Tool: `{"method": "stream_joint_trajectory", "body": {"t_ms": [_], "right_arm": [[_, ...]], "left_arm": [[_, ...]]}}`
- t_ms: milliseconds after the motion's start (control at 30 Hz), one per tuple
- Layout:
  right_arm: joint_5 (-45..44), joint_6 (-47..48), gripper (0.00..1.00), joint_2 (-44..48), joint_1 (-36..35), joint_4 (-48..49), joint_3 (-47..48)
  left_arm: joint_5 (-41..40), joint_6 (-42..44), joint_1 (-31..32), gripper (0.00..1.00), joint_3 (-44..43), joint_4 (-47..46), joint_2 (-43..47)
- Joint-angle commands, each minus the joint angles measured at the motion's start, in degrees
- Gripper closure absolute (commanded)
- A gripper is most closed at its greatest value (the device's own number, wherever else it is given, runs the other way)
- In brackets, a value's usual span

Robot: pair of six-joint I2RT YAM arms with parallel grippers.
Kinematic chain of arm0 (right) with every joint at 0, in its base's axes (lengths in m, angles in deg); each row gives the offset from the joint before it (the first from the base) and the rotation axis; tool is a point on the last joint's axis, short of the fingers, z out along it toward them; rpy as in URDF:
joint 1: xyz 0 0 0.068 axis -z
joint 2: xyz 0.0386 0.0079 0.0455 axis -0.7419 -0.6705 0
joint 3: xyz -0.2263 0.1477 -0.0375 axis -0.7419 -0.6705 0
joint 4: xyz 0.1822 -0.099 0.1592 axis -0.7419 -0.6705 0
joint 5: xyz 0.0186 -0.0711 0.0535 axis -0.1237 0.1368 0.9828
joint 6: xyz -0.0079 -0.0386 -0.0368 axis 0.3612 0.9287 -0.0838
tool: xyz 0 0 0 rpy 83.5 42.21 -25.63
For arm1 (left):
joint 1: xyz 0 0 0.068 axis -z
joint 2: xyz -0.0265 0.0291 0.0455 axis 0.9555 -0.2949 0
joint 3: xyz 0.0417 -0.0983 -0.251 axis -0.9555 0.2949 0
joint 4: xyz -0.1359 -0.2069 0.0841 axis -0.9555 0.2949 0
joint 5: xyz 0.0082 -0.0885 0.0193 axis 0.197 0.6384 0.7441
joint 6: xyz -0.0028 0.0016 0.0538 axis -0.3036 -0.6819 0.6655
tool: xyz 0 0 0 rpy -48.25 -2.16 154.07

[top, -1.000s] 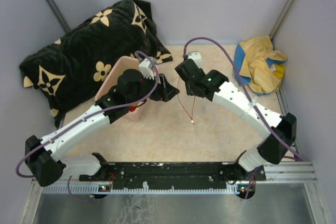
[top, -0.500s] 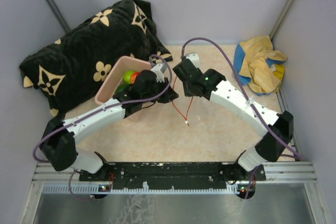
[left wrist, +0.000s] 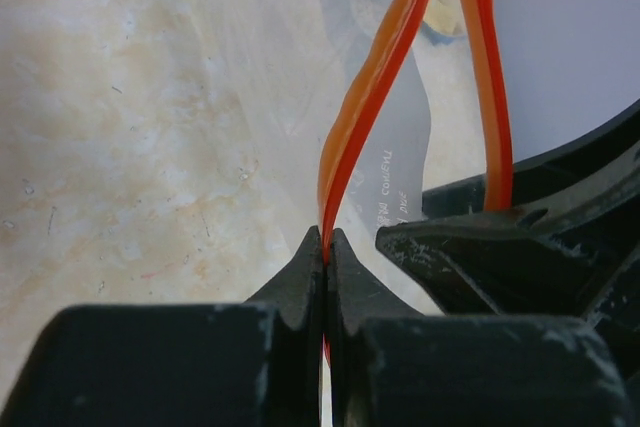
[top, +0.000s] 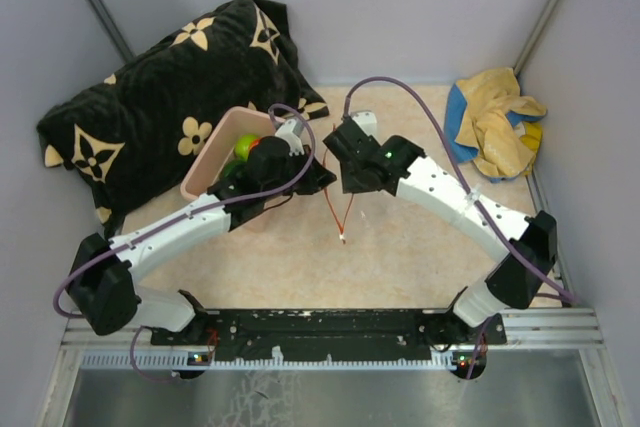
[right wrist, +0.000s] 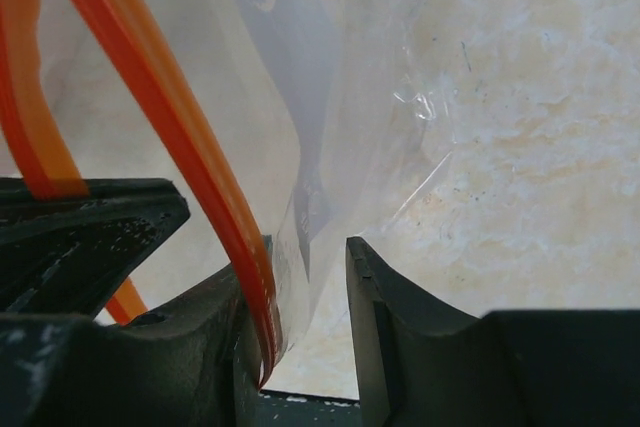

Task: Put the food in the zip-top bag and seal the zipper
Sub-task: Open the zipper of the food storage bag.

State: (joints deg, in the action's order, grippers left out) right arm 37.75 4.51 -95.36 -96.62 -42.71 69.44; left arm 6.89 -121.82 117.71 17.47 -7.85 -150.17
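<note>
The pink tub [top: 205,169] stands on the bench [top: 400,257], and food [top: 247,145], green and red pieces, lies in it. Just right of the tub, the bag [right wrist: 340,87] is held up between both end effectors, its zipper [left wrist: 375,77] showing as two separate orange strips. The left end effector [left wrist: 325,247], nearer the tub, is clamped tight on one strip. The right end effector [right wrist: 300,257], just beyond it from the tub, has its jaws apart. Strip and clear film pass between them, the strip lying against one finger [right wrist: 190,347]. Behind the tub lies a black flowered cushion [top: 170,97]; far right of the tub sits a yellow-and-blue cloth [top: 500,122].
</note>
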Motion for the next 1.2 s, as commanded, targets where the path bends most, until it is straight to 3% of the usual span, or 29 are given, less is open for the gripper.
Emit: {"method": "stream_joint_trajectory", "body": {"t_ms": [0, 133, 333, 533, 867, 1167], "right_arm": [[0.7, -4.1, 0.63, -0.2, -2.2, 1.9, -1.0], [-1.3, -5.3, 0.67, 0.1, -2.5, 1.8, -2.4], [-11.1, -4.5, 0.87, 1.5, -2.5, -4.6, -0.8], [-17.7, -3.0, 1.00, 2.7, -2.5, -7.9, 3.1], [-22.3, -1.7, 1.00, 5.0, -0.8, -10.1, 7.0], [-18.9, 0.4, 1.00, 5.8, 0.9, -5.9, 3.7]], "left_arm": [[-0.9, -2.4, -0.1, 1.00, 0.7, -2.1, 1.6], [-1.6, -1.9, -0.2, 1.00, 0.9, -1.4, 1.9], [-3.4, 1.1, -0.3, 1.00, 1.2, 1.8, 3.0], [-5.9, 5.0, -0.3, 1.00, 0.4, 6.4, 1.9], [-9.6, 10.0, -0.5, 1.00, -0.2, 12.7, -0.1], [-3.7, 9.9, -0.7, 0.99, -1.4, 10.5, -1.3]]}}
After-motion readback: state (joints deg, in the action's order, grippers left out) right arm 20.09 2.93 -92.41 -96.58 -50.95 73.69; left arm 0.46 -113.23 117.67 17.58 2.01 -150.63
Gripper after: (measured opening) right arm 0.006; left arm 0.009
